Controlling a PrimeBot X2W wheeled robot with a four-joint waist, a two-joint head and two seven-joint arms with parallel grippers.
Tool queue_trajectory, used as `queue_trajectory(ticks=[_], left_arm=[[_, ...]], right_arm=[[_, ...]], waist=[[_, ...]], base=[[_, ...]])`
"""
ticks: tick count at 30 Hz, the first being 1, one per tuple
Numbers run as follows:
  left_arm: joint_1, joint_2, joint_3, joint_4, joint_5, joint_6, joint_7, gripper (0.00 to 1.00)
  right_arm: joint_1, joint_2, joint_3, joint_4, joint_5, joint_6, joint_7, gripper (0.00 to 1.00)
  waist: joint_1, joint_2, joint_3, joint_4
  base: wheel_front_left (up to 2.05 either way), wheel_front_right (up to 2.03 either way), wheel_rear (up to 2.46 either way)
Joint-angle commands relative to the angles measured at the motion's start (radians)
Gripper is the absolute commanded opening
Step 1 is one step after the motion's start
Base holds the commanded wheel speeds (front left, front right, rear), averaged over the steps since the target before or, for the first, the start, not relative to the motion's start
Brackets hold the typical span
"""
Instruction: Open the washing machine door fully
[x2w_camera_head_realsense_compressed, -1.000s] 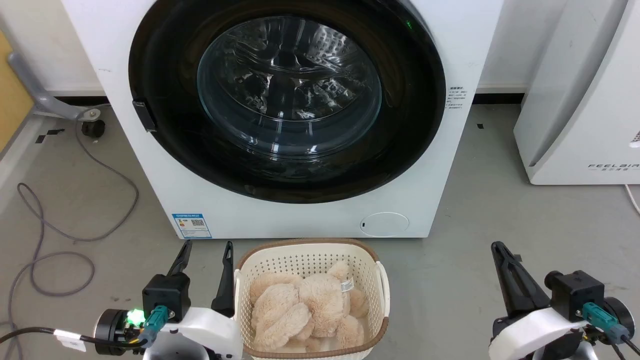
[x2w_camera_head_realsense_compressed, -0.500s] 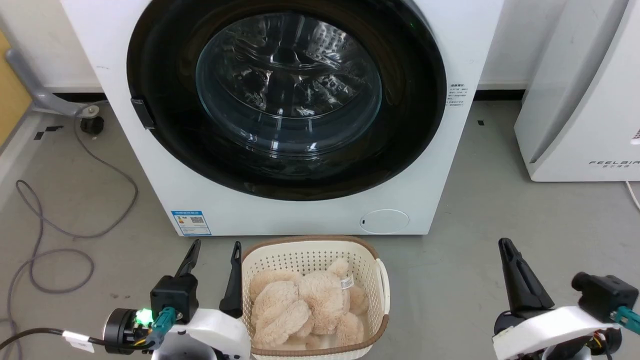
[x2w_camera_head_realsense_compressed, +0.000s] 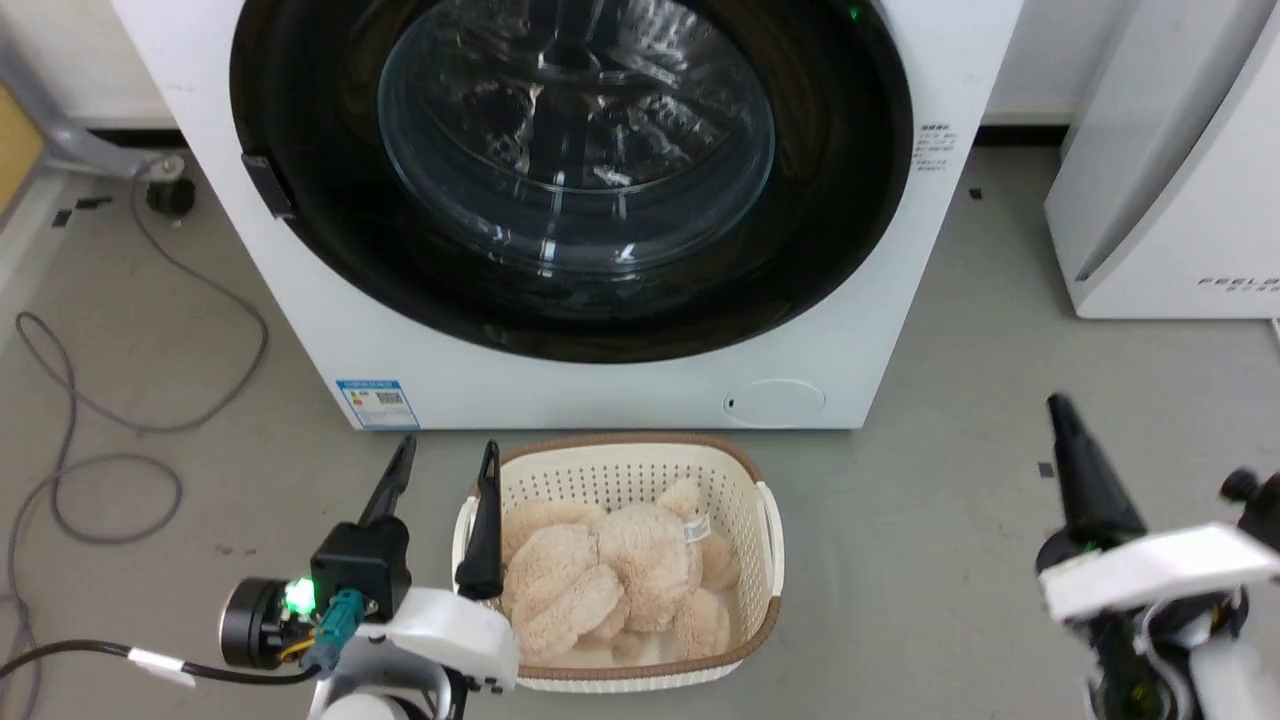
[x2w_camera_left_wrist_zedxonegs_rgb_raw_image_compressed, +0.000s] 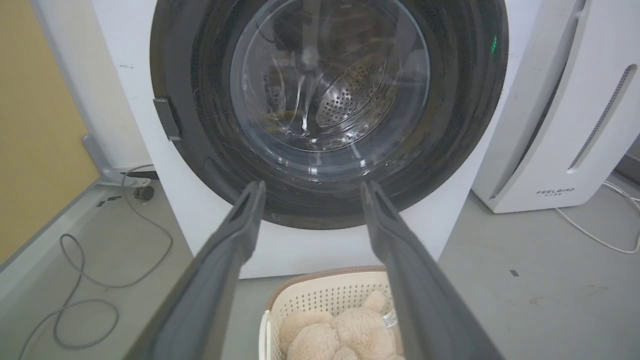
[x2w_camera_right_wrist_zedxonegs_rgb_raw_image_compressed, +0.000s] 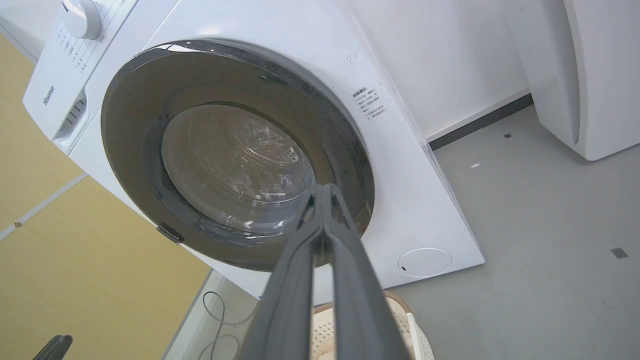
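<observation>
Sitting before shut washing machine door (x2w_camera_head_realsense_compressed: 572, 170), toy-filled basket (x2w_camera_head_realsense_compressed: 620, 448), left hand (x2w_camera_head_realsense_compressed: 447, 450) spread empty, right hand (x2w_camera_head_realsense_compressed: 1060, 410) pinched empty

On my screen the washing machine door (x2w_camera_head_realsense_compressed: 570, 160) is glossy black around clear, reflective glass. Through the glass I see the shiny, perforated steel drum (x2w_camera_left_wrist_zedxonegs_rgb_raw_image_compressed: 350, 100). The washing machine (x2w_camera_head_realsense_compressed: 600, 395) casing is smooth white with a soft sheen. Near me, the basket (x2w_camera_head_realsense_compressed: 620, 470) is cream perforated plastic, holding a fluffy beige plush toy (x2w_camera_head_realsense_compressed: 610, 580). The floor (x2w_camera_head_realsense_compressed: 950, 560) is matt grey.
</observation>
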Motion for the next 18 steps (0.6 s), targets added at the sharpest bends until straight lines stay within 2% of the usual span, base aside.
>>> queue_trajectory(ticks=[1, 9, 18], left_arm=[[-0.024, 0.002, -0.009, -0.006, -0.007, 0.009, -0.011, 1.00], [-0.059, 0.002, -0.025, -0.016, -0.012, 0.022, -0.028, 1.00], [-0.095, 0.003, -0.049, -0.029, -0.016, 0.035, -0.047, 1.00]], right_arm=[[-0.044, -0.023, -0.003, 0.018, 0.047, 0.000, 0.000, 0.00], [-0.197, -0.099, -0.001, 0.088, 0.184, 0.000, 0.015, 0.00], [-0.418, -0.180, 0.046, 0.229, 0.336, 0.000, 0.050, 0.00]], waist=[[0.0000, 0.0000, 0.016, 0.002], [0.0000, 0.0000, 0.063, 0.002], [0.0000, 0.0000, 0.126, 0.002]], base=[[0.00, 0.00, 0.00], [0.00, 0.00, 0.00], [0.00, 0.00, 0.00]])
